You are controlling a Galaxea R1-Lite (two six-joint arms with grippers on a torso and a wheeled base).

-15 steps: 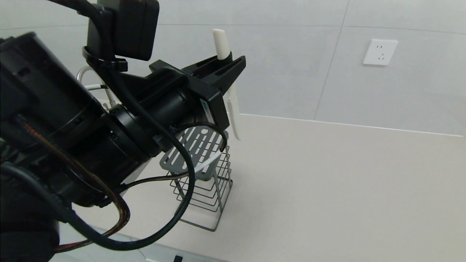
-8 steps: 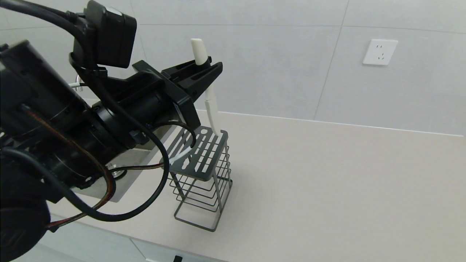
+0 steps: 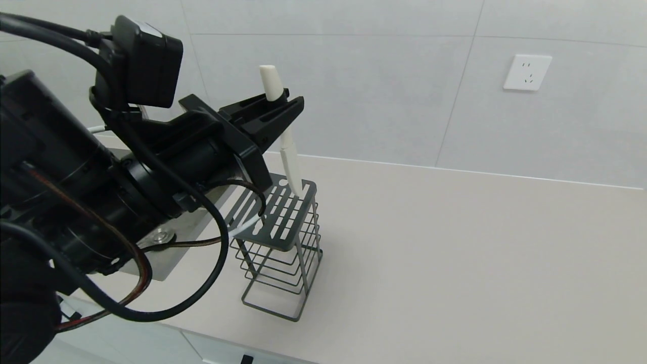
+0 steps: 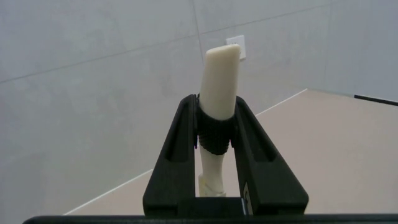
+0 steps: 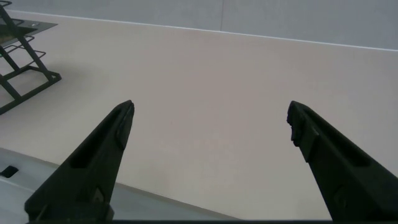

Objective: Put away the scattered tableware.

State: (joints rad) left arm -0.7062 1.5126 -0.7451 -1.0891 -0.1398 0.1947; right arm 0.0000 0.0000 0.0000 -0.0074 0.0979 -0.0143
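Note:
My left gripper (image 3: 275, 103) is shut on a white-handled knife (image 3: 288, 146) held upright, handle up. Its pale blade points down, and the tip meets the far slots of the slotted grey top of a wire cutlery rack (image 3: 283, 253) on the counter. In the left wrist view the cream handle (image 4: 219, 81) stands clamped between the black fingers of the left gripper (image 4: 216, 130). My right gripper (image 5: 211, 155) hangs open over bare counter, nothing between its fingers, with a corner of the rack (image 5: 25, 62) off to one side.
The beige counter (image 3: 455, 242) stretches out to the right of the rack. A steel sink (image 3: 167, 242) lies left of the rack, mostly behind my left arm. A wall socket (image 3: 527, 72) sits on the grey tiled wall.
My left gripper has carried the knife left and down, from hanging beside the rack to having its tip at the rack's slotted top.

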